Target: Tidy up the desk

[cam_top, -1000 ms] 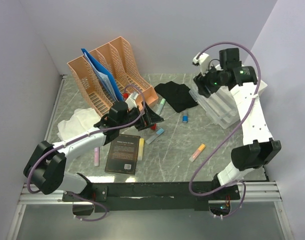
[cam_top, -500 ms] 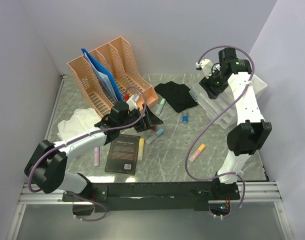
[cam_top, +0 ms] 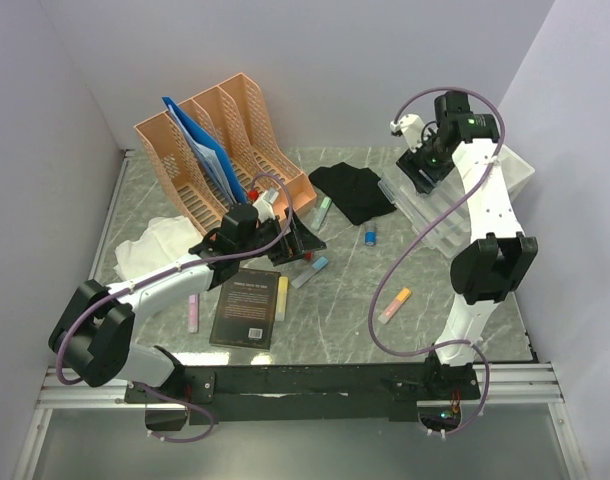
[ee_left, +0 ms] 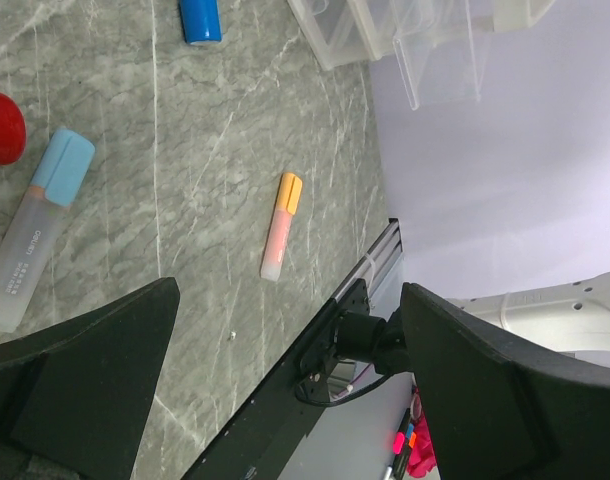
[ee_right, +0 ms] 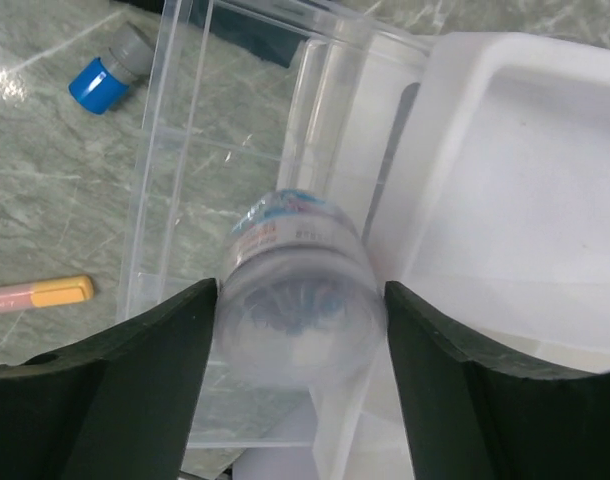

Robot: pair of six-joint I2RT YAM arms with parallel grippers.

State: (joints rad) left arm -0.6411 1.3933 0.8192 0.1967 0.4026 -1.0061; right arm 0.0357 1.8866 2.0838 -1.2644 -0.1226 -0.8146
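The desk is a grey-green marble top strewn with markers. My right gripper hovers over the clear drawer organizer at the back right. In the right wrist view a clear plastic bottle stands bottom-on between that gripper's jaws. The bottle looks blurred, and the jaws stand open just off its sides. It hangs above the organizer, beside a white bin. My left gripper is wide open and empty, low over the desk near the file rack.
A black book lies front left, with pink and yellow markers beside it. An orange marker, a light-blue marker and a blue-capped one lie mid-desk. A black cloth and white cloth lie further back.
My right arm has swung back over the clear organizer and white bin, and its jaws have widened off the bottle. The left arm has stayed put.
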